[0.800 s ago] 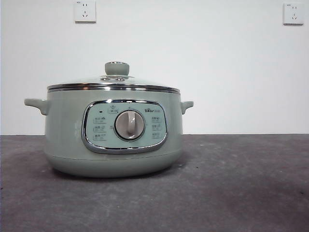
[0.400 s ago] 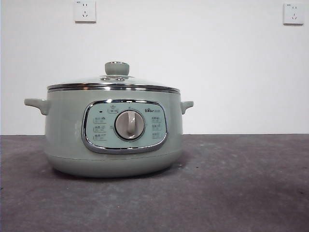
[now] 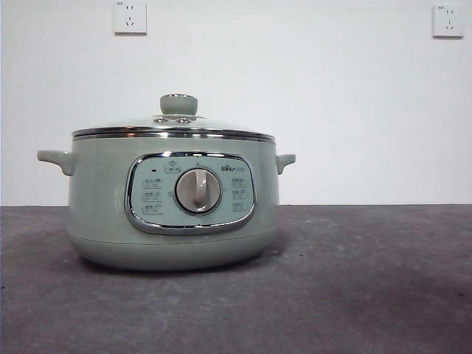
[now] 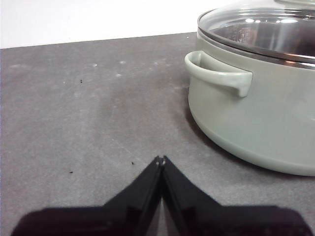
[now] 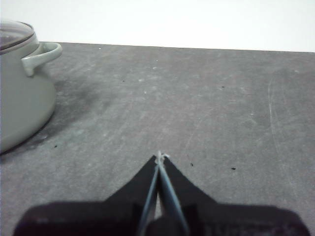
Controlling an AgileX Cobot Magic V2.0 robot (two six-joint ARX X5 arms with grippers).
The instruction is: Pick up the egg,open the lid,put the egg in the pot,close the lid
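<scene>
Glass lid (image 3: 173,125) is seated on the pot (image 3: 173,203) upon the table (image 3: 369,280); left gripper (image 4: 161,160) and right gripper (image 5: 160,156) are held closed, empty.

I see a dark grey, scuffed matte tabletop (image 3: 369,295) stretching before me, flecked with small dark specks and pale smudges; behind it rises a plain white wall (image 3: 354,110); two white square wall sockets sit high on it, one (image 3: 130,16) toward the left, another (image 3: 448,20) at the far right.
</scene>
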